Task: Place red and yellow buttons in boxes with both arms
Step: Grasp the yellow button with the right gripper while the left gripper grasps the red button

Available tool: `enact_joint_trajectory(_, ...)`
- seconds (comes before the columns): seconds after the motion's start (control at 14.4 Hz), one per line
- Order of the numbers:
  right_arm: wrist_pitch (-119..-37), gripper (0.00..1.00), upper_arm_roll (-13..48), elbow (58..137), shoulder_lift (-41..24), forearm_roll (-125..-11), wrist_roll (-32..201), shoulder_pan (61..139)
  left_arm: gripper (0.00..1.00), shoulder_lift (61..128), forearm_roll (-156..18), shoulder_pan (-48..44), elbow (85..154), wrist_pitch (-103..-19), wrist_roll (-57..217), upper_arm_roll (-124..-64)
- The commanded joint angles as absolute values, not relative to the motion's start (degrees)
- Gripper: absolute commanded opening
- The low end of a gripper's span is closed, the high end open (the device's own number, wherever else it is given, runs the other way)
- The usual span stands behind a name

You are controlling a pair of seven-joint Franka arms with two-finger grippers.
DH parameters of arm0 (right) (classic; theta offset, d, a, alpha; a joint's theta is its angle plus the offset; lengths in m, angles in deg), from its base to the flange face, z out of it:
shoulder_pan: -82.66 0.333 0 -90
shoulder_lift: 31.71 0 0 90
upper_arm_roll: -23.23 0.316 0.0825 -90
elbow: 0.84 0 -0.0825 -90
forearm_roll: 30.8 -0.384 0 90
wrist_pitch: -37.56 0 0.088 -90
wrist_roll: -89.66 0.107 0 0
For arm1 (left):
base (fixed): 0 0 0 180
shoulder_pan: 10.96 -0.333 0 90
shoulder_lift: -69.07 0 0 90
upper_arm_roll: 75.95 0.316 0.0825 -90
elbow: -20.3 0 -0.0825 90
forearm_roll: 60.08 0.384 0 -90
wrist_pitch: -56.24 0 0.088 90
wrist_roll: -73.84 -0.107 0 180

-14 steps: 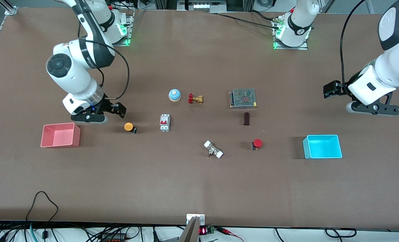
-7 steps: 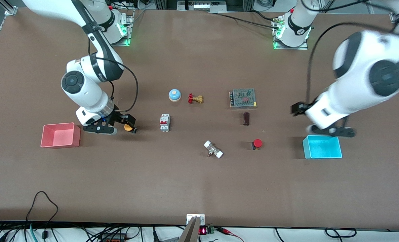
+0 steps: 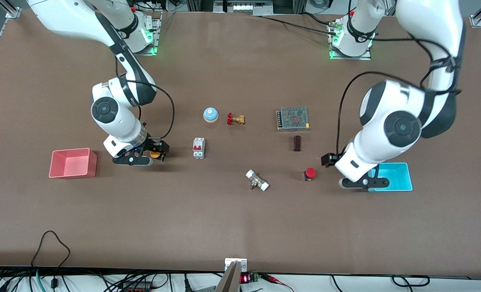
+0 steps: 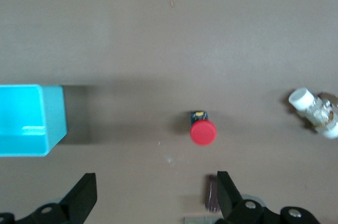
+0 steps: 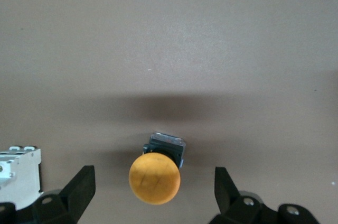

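The brown table is bare along its camera-side edge. The pink-red plastic bin and cyan-blue plastic bin sit at opposite ends. The left gripper, jaws wide, hangs beside the upright red-capped push button. The right gripper, also wide, brackets the tilted orange-yellow-capped push button.

Even, diffuse overhead light; no glare on the matte table. A soft shadow lies just beside the cyan box, another above the yellow button. Both wrist views are slightly soft.
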State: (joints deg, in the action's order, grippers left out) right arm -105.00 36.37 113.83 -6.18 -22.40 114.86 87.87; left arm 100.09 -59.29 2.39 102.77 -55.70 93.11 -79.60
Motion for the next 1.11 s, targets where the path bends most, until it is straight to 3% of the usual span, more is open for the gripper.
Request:
enact_joint_trajectory(0.0,-105.5,1.00,35.7,113.1,-5.1,-21.5,115.7,88.7,1.00,102.4,-60.1,3.6,104.2,-62.5,96.2,-79.1)
enact_joint_trajectory(0.28,-106.3,0.99,35.7,113.2,-3.8,-20.1,115.6,88.8,1.00,104.1,-60.1,4.9,111.9,-76.1,97.2,-79.1)
enact_joint_trajectory(0.55,-106.5,0.84,35.7,113.1,-3.6,-19.9,115.5,88.7,1.00,104.2,-60.1,5.8,118.4,-84.3,98.2,-79.1)
enact_joint_trajectory(1.04,-106.6,0.33,35.7,113.1,-3.2,-18.1,115.4,89.2,1.00,106.8,-60.0,6.5,119.6,-88.2,98.2,-79.1)
